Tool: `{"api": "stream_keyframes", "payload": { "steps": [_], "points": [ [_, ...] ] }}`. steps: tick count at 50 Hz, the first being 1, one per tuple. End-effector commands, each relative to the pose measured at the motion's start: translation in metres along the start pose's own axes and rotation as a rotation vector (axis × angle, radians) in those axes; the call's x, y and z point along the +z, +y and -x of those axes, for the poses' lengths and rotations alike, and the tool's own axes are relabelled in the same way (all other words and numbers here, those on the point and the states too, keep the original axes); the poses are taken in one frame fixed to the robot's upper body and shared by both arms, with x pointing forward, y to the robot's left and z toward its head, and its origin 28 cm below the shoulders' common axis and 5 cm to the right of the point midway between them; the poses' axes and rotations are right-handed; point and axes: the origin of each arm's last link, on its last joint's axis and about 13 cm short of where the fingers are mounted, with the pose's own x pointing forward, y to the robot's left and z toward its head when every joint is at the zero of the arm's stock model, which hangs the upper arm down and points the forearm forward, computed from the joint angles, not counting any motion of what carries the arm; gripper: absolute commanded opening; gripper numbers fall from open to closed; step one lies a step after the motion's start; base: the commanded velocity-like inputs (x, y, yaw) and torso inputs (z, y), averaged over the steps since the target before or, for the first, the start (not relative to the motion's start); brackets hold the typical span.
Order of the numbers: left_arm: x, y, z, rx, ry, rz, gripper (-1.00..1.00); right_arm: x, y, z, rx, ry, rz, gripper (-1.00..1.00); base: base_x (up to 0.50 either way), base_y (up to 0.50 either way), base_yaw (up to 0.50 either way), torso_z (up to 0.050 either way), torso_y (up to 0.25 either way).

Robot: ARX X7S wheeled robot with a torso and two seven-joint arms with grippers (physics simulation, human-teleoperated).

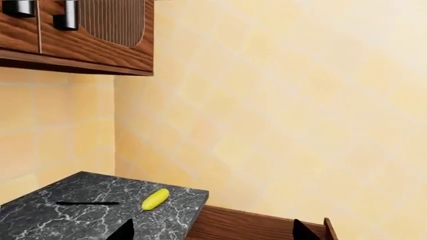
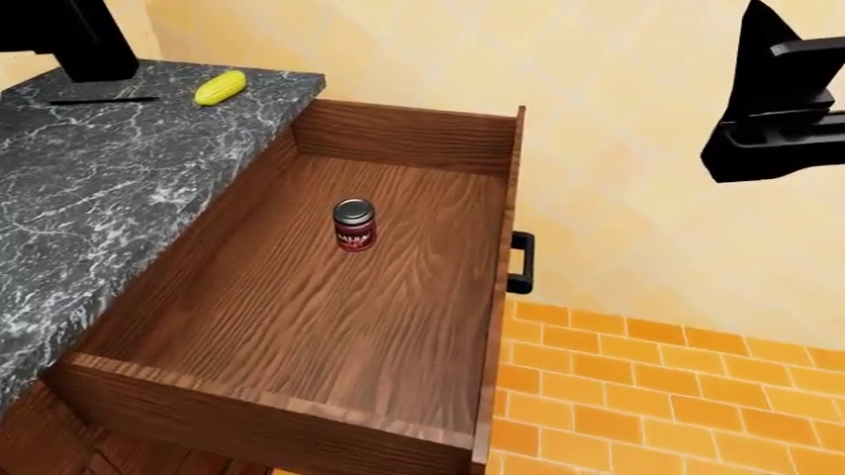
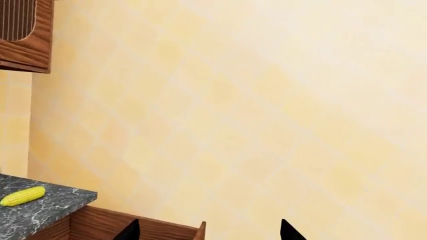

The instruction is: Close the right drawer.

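Observation:
The right drawer [image 2: 330, 327], long and of reddish-brown wood, stands pulled far out from under the dark marble counter [image 2: 93, 188]. Its black bar handle [image 2: 520, 262] sticks out from the front panel towards the tiled floor. A small salsa can [image 2: 354, 225] stands upright inside. My left gripper [image 1: 212, 234] is open, hovering above the counter's end and the drawer's back wall [image 1: 247, 225]. My right gripper [image 3: 209, 232] is open too, raised in the air above the drawer's corner [image 3: 199, 231]. Neither touches anything. In the head view both arms show, high at the left and right.
A yellow corn cob [image 2: 220, 87] and a thin black utensil [image 2: 103, 100] lie on the counter's far end. Wooden wall cabinets with black handles [image 1: 67, 15] hang above. A cream tiled wall [image 2: 634, 119] runs behind, and orange floor tiles [image 2: 660, 396] lie beside the drawer.

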Motion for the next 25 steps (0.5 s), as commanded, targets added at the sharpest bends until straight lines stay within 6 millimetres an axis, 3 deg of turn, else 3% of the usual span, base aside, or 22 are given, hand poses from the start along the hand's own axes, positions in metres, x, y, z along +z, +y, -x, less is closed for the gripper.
{"api": "stream_keyframes", "payload": {
  "steps": [1,25],
  "points": [
    [0.0006,-0.0004,0.0010,-0.003,0.001,0.002,1.00,0.0012,-0.0007,0.0009,0.001,-0.003,-0.023,1.00,0.00,0.00,-0.50,0.000,0.000],
    [0.0007,0.0001,0.0010,-0.002,0.001,0.002,1.00,0.0018,-0.0012,0.0013,-0.001,0.000,-0.019,1.00,0.00,0.00,-0.50,0.000,0.000]
  ]
}}
